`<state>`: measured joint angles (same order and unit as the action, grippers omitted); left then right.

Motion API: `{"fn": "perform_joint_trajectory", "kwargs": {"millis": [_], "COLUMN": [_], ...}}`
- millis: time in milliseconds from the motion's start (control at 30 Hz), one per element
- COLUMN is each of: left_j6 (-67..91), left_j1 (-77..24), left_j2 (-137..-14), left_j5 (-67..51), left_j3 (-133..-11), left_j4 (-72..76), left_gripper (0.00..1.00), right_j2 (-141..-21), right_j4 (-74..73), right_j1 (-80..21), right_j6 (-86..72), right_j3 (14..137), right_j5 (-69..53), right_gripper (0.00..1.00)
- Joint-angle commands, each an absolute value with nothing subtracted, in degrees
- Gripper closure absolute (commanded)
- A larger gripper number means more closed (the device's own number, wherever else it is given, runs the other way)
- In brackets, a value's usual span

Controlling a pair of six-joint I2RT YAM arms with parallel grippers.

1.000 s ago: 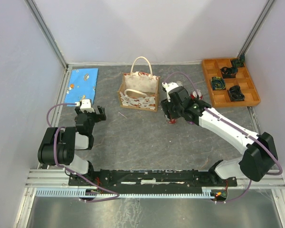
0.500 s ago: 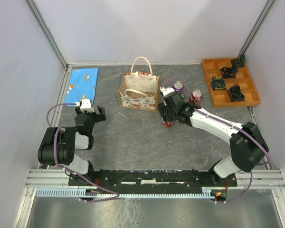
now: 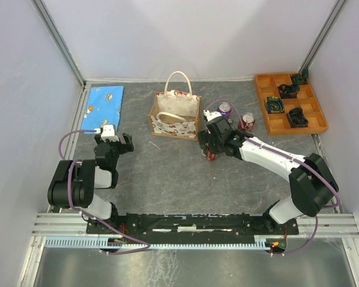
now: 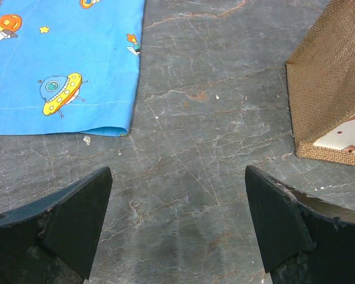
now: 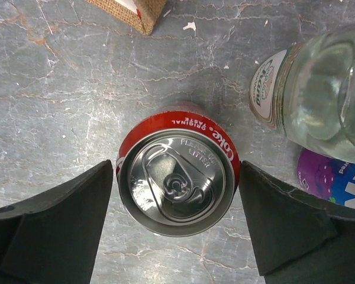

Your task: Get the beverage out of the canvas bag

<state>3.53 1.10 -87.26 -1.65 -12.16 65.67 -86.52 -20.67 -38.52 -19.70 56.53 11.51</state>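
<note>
The canvas bag (image 3: 175, 113) stands upright at the back middle, its top open and its handles up. Its burlap side shows in the left wrist view (image 4: 331, 89), and a corner shows in the right wrist view (image 5: 136, 12). A red Coke can (image 5: 177, 180) stands upright on the table right of the bag; only a sliver of it shows in the top view (image 3: 212, 156). My right gripper (image 3: 211, 143) hangs over it, open, with one finger on each side of the can and narrow gaps. My left gripper (image 3: 113, 142) is open and empty over bare table at the left.
A clear bottle (image 5: 319, 89) and a purple can (image 3: 225, 109) stand just beyond the Coke can, with a second red can (image 3: 247, 121) beside them. A blue patterned cloth (image 3: 105, 107) lies at the back left. An orange compartment tray (image 3: 290, 103) sits at the back right.
My right arm has come down, uncovering the purple and red cans behind it. The gripper stays over the Coke can. The left arm has not moved.
</note>
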Motion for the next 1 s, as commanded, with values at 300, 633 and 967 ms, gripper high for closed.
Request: {"fn": "perform_joint_trajectory", "kwargs": {"millis": [300,633,967], "left_j6": [1.0,1.1,1.0], "left_j1": [0.9,0.9,0.9], "left_j2": [-86.9,-87.0,-87.0], "left_j5": [-1.1,-1.1,-1.1], "left_j3": [-13.3,-13.4,-13.4], "left_j4": [67.7,67.6,67.7], "left_gripper": [0.01,0.01,0.01], "right_j2": [-80.4,-76.4,-75.7], "right_j4": [-25.8,-30.0,-23.4], "right_j1": [-38.8,-37.3,-10.7], "right_j6": [-17.6,-11.6,-10.8], "right_j3": [62.4,71.6,71.3], "right_j5": [11.5,22.7,20.1], "right_gripper": [0.01,0.01,0.01]}}
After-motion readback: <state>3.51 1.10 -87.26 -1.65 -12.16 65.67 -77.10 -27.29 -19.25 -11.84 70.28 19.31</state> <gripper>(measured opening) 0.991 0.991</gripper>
